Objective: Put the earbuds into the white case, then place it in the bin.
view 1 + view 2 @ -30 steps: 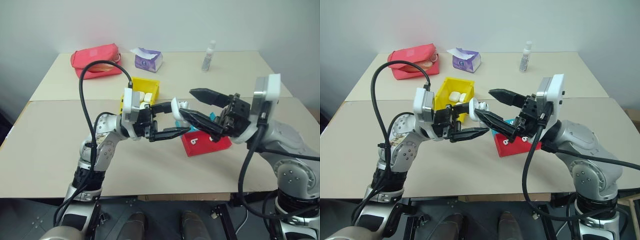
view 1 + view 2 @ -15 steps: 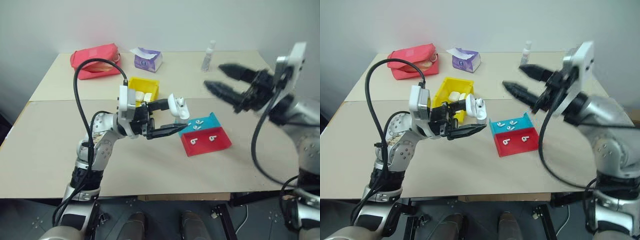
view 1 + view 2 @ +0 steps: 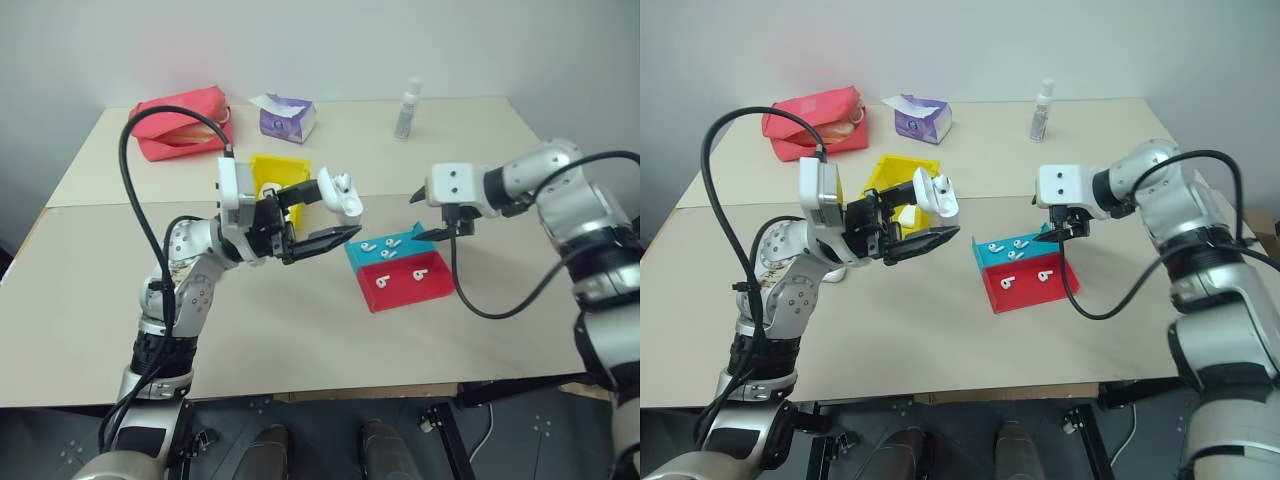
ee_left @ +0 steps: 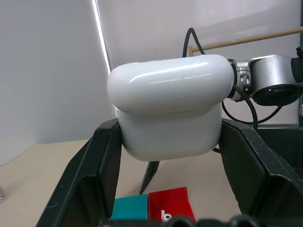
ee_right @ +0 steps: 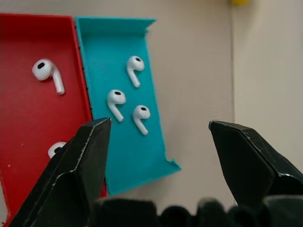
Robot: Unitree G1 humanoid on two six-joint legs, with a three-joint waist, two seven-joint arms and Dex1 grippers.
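**Case held aloft, right gripper over the trays**

The left gripper (image 3: 322,215) is clamped on the white case (image 3: 338,193), holding it up above the table (image 3: 150,300), just in front of the yellow bin (image 3: 270,170). In the left wrist view the case (image 4: 168,111) sits squeezed between the two black fingers (image 4: 94,165), its lid part on top and slightly wider than the body. From the head views the lid looks tipped open, with an earbud stem poking up from the case, though it is too small to be sure.

Over on the right, the right gripper (image 3: 432,215) points down at the far edge of the blue tray (image 3: 362,258). Its fingers (image 5: 85,156) stand wide apart and hold nothing. Through the right wrist view, three earbuds (image 5: 124,97) lie in the blue tray (image 5: 137,151), all apart from each other. The red tray (image 5: 28,123) sits touching the blue one along one side, with one earbud (image 5: 47,73) plainly in it and a second half hidden behind a finger.

The bin rests on the table behind the left gripper, with a couple of white cases (image 3: 908,212) inside it. Well back on the table lie a red pouch (image 3: 180,122), a tissue pack (image 3: 283,117) and a small bottle (image 3: 405,110).
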